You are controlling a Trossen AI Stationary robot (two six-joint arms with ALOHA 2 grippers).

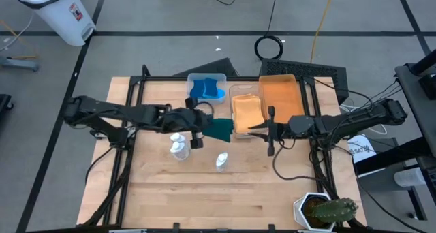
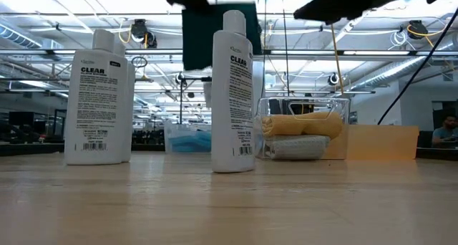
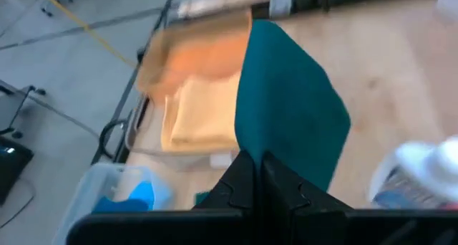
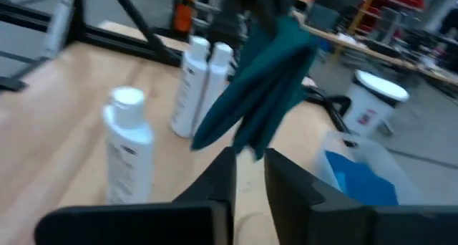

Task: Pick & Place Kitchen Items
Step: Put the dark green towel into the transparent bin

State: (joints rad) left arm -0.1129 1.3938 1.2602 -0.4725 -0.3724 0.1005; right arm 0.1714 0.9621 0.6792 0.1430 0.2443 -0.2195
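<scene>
My left gripper (image 3: 256,177) is shut on the dark green cloth (image 3: 286,109), which hangs above the middle of the table (image 1: 219,129) over the bottles (image 2: 207,37). My right gripper (image 4: 249,177) faces it from the table's right (image 1: 253,131), fingers slightly apart, with the cloth's lower corner (image 4: 243,150) just before the gap. Three white bottles stand upright on the table: a pair (image 1: 178,148) and a single one (image 1: 221,161). A mustard-yellow cloth (image 1: 246,110) lies on a grey one (image 2: 297,146) in a clear bin. Blue cloth pieces (image 1: 206,90) fill another bin. My left gripper pinches one end of the dark green cloth (image 3: 252,153) between its two shut fingers. The fingers come from the table's left, slanting down. The cloth is lifted clear of the table and reaches away from the fingers in loose folds. My right gripper: whether its fingertips touch the cloth's lower corner, I cannot tell.
An orange tray (image 1: 279,97) sits at the far right beside the clear bins. A potted cactus (image 1: 330,211) stands at the near right corner. The bare wooden tabletop (image 1: 204,199) stretches along the near side.
</scene>
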